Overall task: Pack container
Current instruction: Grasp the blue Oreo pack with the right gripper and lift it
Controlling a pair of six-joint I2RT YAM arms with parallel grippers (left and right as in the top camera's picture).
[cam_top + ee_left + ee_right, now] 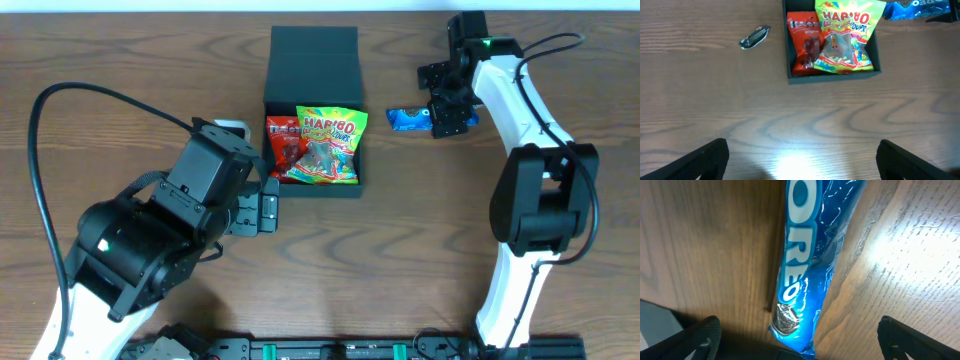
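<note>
So, the right gripper (800,330) has its two fingers (702,337) spread wide, one on each side of a blue Oreo packet (810,255) that lies flat on the wooden table (700,245). In the wrist view neither finger seems to touch the packet, so it's still hovering above it and not pinching it. From above, that gripper is right over the right end of the packet, with the white arm running back down the right side of the table. The left gripper (802,150) is also wide apart and holding nothing, with just bare wood between its fingertips. In the overhead view it sits near the front-left corner of the container (315,191), with the bulky black arm trailing off to the lower left. The container is in the upper middle of the table, just left of the Oreo packet with a strip of wood between them. It's dark, square and open, with the lid (313,50) flipped back on the far side. Inside, a yellow-green Haribo bag (330,140) takes up the right part and partly lies over a red packet (280,145) on the left. A small crumpled silver wrapper (755,36) lies on the table to the left of the container, not touching it.
</note>
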